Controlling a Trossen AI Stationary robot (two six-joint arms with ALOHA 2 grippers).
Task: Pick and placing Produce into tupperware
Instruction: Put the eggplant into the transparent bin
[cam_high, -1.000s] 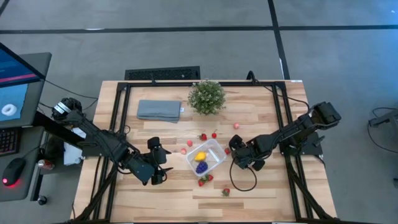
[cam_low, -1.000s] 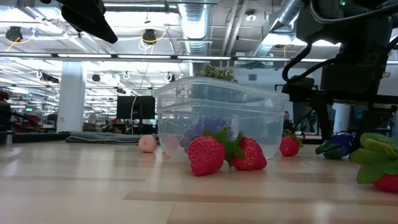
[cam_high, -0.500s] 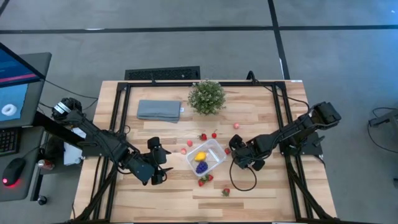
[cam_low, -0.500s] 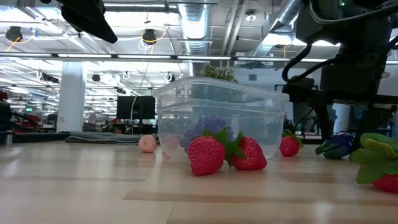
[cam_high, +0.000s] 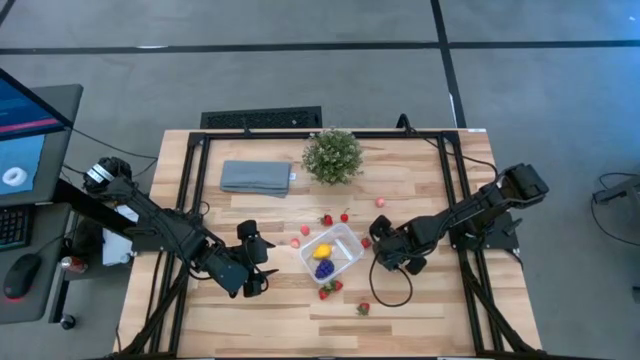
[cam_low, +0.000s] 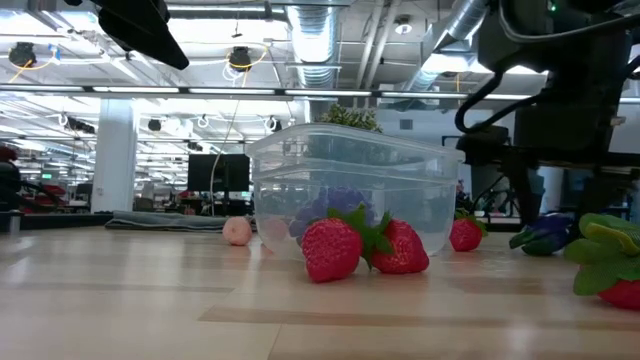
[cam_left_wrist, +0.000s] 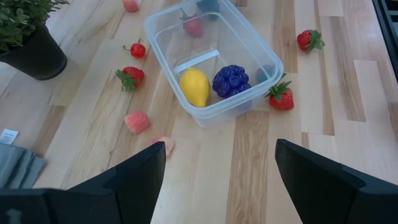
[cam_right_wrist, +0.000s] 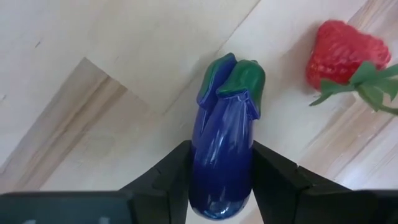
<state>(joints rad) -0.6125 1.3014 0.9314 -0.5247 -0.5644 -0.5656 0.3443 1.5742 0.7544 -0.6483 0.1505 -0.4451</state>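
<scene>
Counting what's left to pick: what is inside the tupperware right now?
Inside the tupperware lie a yellow piece and a dark purple berry, side by side. A reddish piece shows near its far wall; whether it lies inside or behind is unclear.

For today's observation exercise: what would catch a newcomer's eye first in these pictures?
The right gripper around a glossy purple eggplant, just right of the clear tupperware mid-table. Inside the tupperware lie a yellow lemon and a purple berry, with strawberries scattered around it.
</scene>
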